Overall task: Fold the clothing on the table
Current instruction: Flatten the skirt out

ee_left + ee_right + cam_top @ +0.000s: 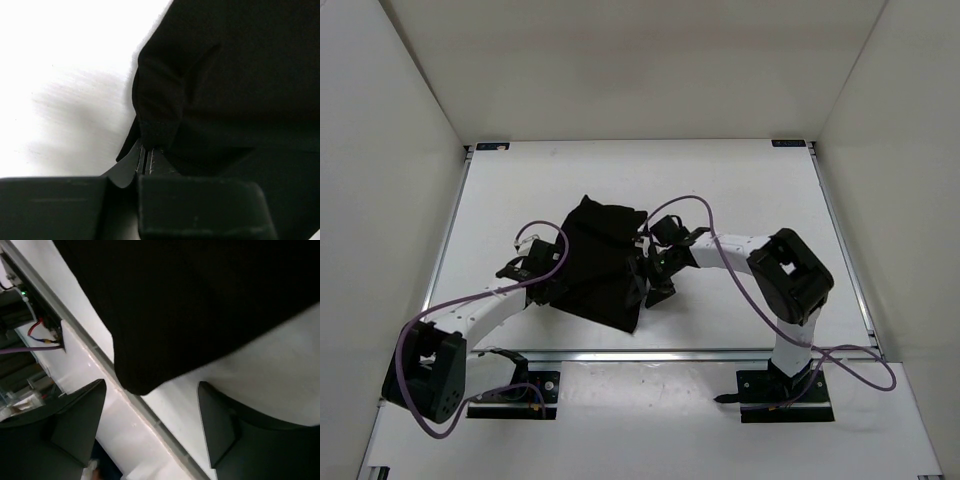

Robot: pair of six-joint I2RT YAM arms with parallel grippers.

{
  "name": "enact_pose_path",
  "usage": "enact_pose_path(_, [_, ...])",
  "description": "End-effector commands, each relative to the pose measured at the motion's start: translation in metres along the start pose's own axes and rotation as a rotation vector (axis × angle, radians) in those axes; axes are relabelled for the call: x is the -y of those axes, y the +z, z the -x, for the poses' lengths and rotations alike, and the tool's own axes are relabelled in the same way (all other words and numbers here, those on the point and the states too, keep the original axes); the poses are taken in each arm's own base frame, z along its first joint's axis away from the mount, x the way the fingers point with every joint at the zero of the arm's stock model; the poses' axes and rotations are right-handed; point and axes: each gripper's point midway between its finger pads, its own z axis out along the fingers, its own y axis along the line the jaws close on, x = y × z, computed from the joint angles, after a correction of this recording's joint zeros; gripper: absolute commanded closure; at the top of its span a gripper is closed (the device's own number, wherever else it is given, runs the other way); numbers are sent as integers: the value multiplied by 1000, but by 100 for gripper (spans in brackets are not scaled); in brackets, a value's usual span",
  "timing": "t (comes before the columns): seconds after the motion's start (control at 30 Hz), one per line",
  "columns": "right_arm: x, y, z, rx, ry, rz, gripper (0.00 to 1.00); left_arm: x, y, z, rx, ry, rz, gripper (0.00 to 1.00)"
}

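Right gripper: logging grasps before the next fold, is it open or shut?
Open. The right gripper shows its fingers wide apart in its wrist view; a corner of the clothing lies between them, unclamped.

Plain white walls (640,60) — soft, even light

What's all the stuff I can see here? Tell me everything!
table: one, white, under everything
clothing: one, black, bunched in the table's middle
walls: three, white, around the table
cables: two, purple, looping at left and right
arms: two, white and black, one each side of the clothing
left gripper: one, black, shut on the clothing's left edge
right gripper: one, black, open by the clothing's right side
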Motion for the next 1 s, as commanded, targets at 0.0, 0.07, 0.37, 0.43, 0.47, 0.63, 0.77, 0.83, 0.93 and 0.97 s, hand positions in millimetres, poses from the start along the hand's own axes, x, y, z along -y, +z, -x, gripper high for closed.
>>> enact_pose_path(0.0, [-4, 10, 13, -12, 38, 2, 32, 14, -6, 24, 55, 16, -42, 100])
enact_pose_path(0.07, [3, 16, 14, -37, 71, -9, 38, 16, -8, 30, 61, 28, -41, 100])
enact_pose_path(0.37, [31, 10, 48, 11, 133, -149, 100, 32, -10, 50, 97, 46, -70, 100])
enact_pose_path(0.43, [45, -10, 67, 75, 133, -204, 100, 37, -12, 54, 108, 54, -85, 100])
enact_pose_path(0.47, [50, -20, 74, 97, 126, -224, 100, 38, -11, 52, 99, 61, -90, 100])
enact_pose_path(0.63, [111, -96, 96, 205, 199, -364, 100, 53, -5, 44, 42, 84, -165, 100])
enact_pose_path(0.77, [149, -150, 113, 305, 210, -438, 100, 75, -3, 26, -32, 121, -251, 100])
enact_pose_path(0.83, [165, -168, 114, 332, 235, -471, 100, 82, 1, 12, -77, 166, -263, 100])
enact_pose_path(0.93, [173, -173, 102, 327, 256, -452, 99, 87, 6, -1, -140, 188, -275, 98])
enact_pose_path(0.97, [170, -171, 101, 327, 248, -443, 98, 86, 6, -6, -162, 193, -279, 96])
